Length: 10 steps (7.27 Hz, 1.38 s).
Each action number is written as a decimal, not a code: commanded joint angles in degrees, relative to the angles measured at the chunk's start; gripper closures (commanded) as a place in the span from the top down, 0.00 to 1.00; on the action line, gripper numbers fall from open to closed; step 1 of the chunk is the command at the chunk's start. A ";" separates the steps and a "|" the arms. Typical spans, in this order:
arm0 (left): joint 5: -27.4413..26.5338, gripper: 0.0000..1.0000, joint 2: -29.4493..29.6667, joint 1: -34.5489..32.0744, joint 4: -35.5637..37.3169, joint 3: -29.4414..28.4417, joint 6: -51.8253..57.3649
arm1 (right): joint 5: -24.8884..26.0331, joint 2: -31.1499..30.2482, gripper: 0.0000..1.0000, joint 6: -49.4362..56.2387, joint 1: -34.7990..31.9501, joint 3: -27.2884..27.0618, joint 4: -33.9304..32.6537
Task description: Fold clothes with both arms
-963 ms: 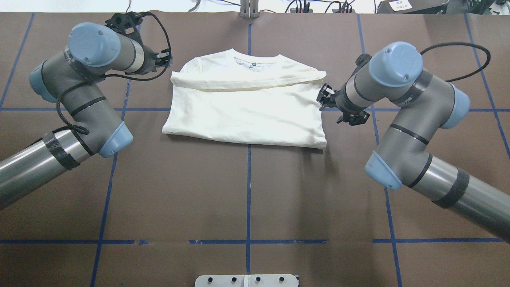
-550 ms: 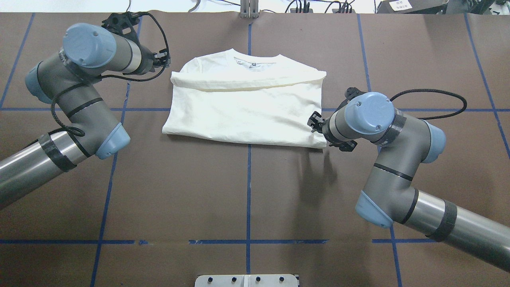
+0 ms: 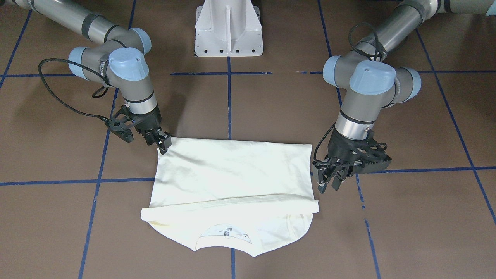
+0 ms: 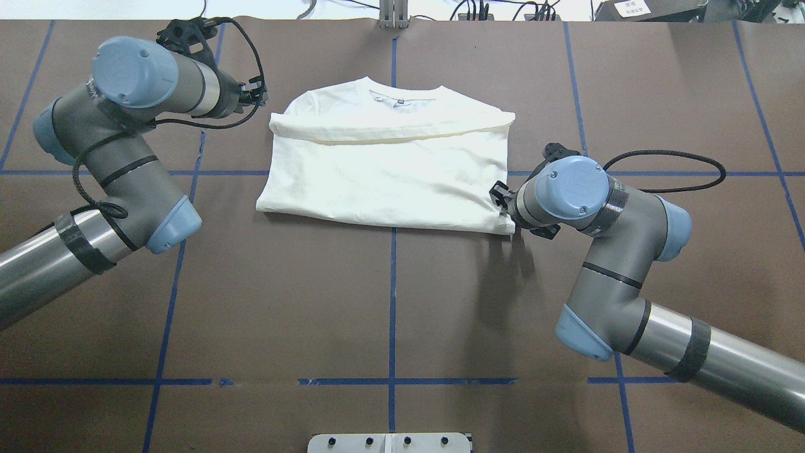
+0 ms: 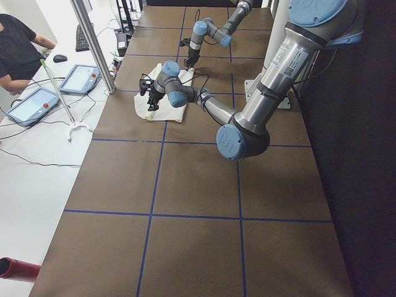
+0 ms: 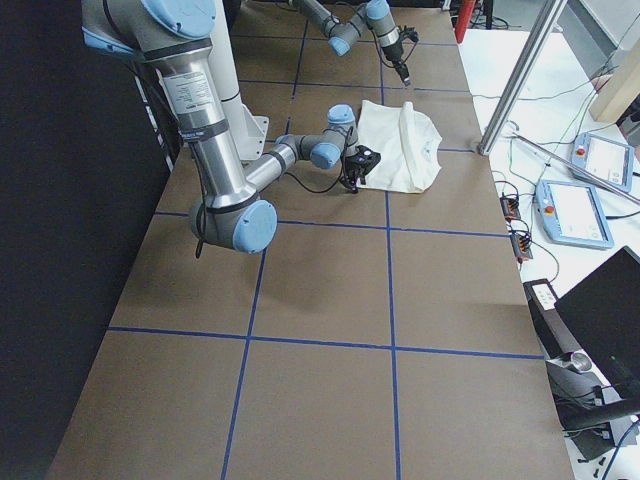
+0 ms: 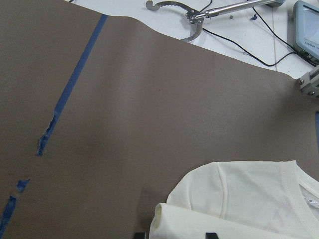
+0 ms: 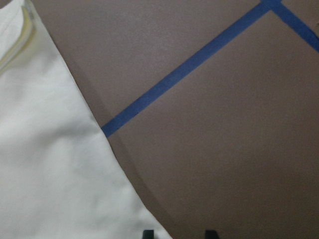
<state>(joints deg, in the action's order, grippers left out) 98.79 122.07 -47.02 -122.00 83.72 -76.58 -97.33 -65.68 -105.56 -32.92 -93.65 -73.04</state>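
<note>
The cream shirt lies folded on the brown table, plain side up, collar at the far edge and a folded band across it. My left gripper hovers open just off the shirt's left side beside that band; in the left wrist view its fingertips straddle the band's end. My right gripper is open at the shirt's near right corner. In the right wrist view the shirt's edge reaches the left fingertip of my right gripper.
Blue tape lines grid the table. The white pedestal base stands behind the shirt on the robot's side. A metal post, tablets and a seated person are past the far edge. A metal plate sits at the near edge.
My right arm swung from beside the shirt's folded band back to its near right corner. The left arm drifted slightly outward. The shirt has not moved.
</note>
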 commanded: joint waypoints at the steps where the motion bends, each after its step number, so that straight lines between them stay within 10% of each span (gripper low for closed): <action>1: 0.00 0.50 -1.04 0.00 -0.17 0.13 0.12 | 0.03 0.29 0.00 0.00 0.14 -0.47 0.00; 5: 0.00 0.50 -1.04 0.00 -0.17 0.13 -0.15 | -0.76 -4.34 0.00 -0.35 0.23 -11.67 -0.96; 10: 0.61 0.50 -1.04 0.44 -0.08 2.84 -0.85 | -1.55 -33.18 0.00 -1.14 19.50 -41.34 -0.97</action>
<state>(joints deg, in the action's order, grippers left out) 99.22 121.02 -46.81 -122.22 85.23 -77.12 -98.53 -94.12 -106.52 -20.17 -130.89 -74.00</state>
